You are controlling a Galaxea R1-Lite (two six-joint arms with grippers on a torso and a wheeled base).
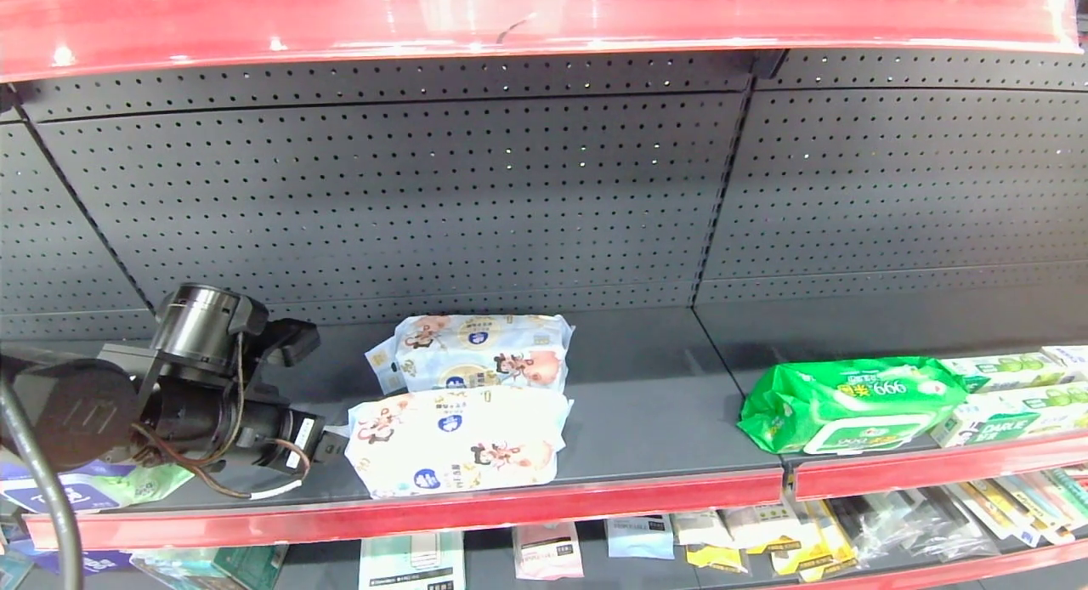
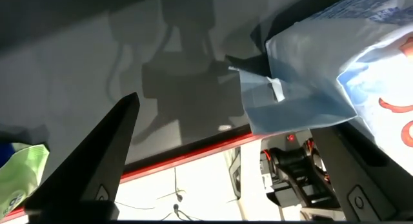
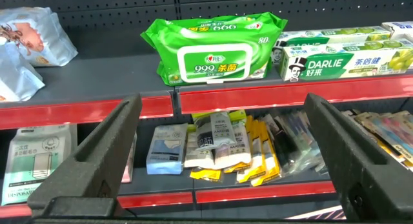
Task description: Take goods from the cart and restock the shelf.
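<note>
Two white printed soft packs lie on the grey shelf, one at the front and one behind it. My left gripper sits low over the shelf, just left of the front pack. In the left wrist view this gripper is open, and the corner of the front pack lies by one finger, not pinched. My right gripper is open with nothing between its fingers, in front of the shelf's red edge below a green wipes pack.
The green wipes pack and toothpaste boxes lie on the right shelf section. A pale green pack lies under my left arm. Several small hanging goods fill the shelf below. A red shelf overhangs above.
</note>
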